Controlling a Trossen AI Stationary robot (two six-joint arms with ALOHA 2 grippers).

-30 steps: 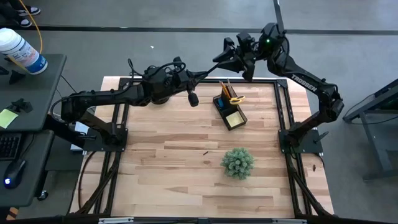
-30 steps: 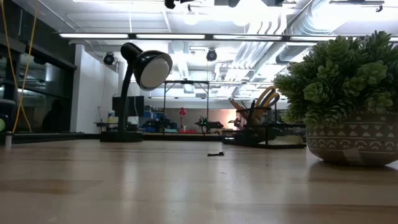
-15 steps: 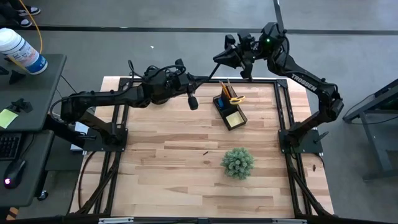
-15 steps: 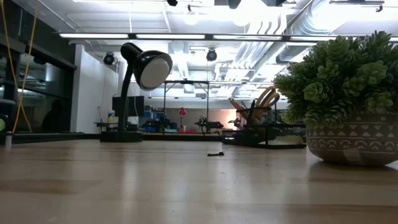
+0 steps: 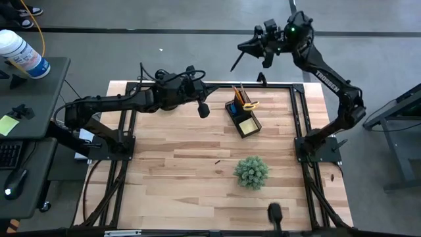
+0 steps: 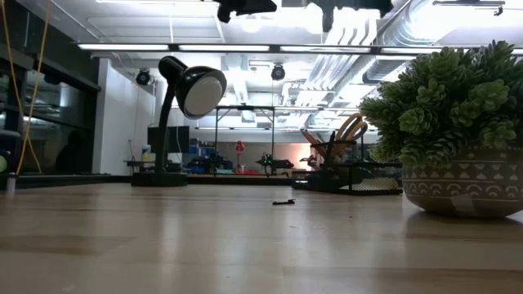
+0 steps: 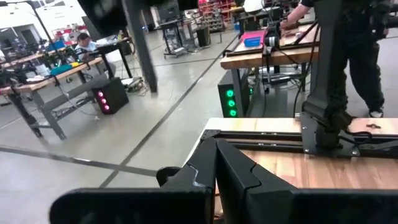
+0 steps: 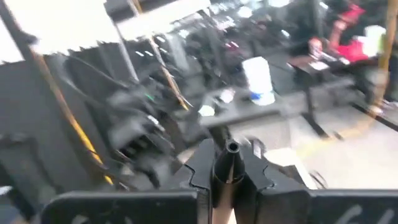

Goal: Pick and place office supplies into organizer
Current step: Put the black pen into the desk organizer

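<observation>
The black organizer (image 5: pixel 242 116) stands at the table's far middle. It holds orange pencils (image 5: pixel 237 92), yellow-handled scissors (image 5: pixel 250 104) and a yellow sticky-note pad (image 5: pixel 248 124), and it also shows in the low view (image 6: pixel 343 170). My right gripper (image 5: pixel 252 49) is raised high beyond the table's far edge, shut on a thin black pen (image 5: pixel 238 60). My left gripper (image 5: pixel 199 87) hangs shut and empty over the far left, left of the organizer. A small black item (image 5: pixel 217 161) lies on the wood in mid-table (image 6: pixel 283 202). My right gripper pinches the black pen (image 8: pixel 227 163) between its two fingers. The pen slants across the fingers and its free end sticks out past their tips. It is lifted clear, high above the table. How far back it reaches cannot be told.
A black domed desk lamp (image 5: pixel 204 108) stands under my left arm at the far left (image 6: pixel 196 86). A round green plant in a pot (image 5: pixel 251 172) sits right of mid-table. A dark object (image 5: pixel 275 212) shows at the near edge. Bare wood lies at the near left.
My right gripper has gone farther out and slightly right, away from the organizer and out past the table's far edge, carrying the pen. A dark object has appeared at the near edge. The organizer and its contents have stayed put.
</observation>
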